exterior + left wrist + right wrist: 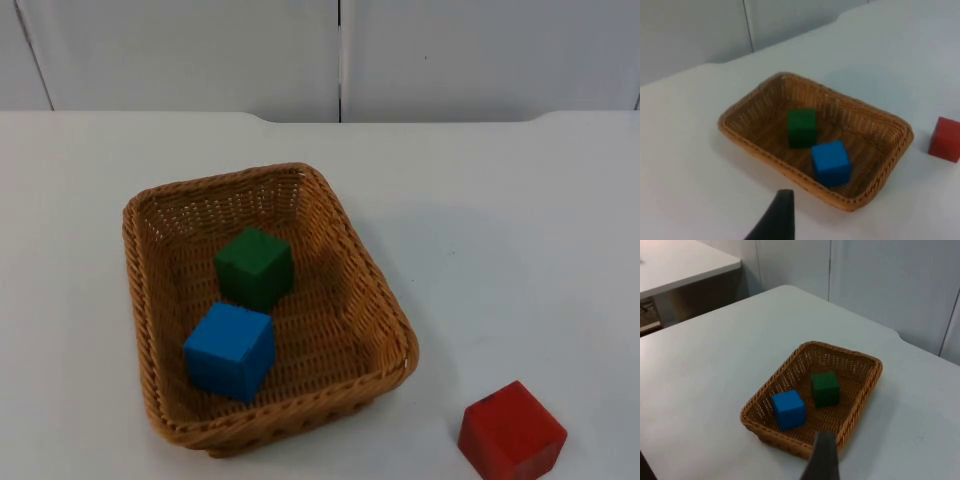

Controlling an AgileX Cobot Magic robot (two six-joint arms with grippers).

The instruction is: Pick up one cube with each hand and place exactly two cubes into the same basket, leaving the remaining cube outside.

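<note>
The job looks done: two cubes are in the basket (330, 215) and one is out.

What could go wrong now? An arm could swing low over the worktop (520, 230) and bump the basket, or knock the red cube (512, 432). The red cube sits close to the near edge of the worktop, by the right corner, so a small push could send it off. If an arm picked it up and dropped it in with the others, there would be three inside, and that would spoil the count.

The left gripper (774, 220) is above the worktop, looking at the basket from its side. The right gripper (822, 456) is up high, looking down at the basket from its side. Each shows one black fingertip. The right one's fingers are apart, but I cannot tell if the left one's fingers are apart or together. Neither holds a cube.

The basket is brown and woven, shaped like a tray with low walls. It sits near the middle of the worktop, a bit to the left. The green cube (255, 267) is inside, closer to the back wall. The blue cube (230, 350) is inside too, just beside the green one, closer to the near edge. Both sit flat. The red cube is well apart from the basket.
</note>
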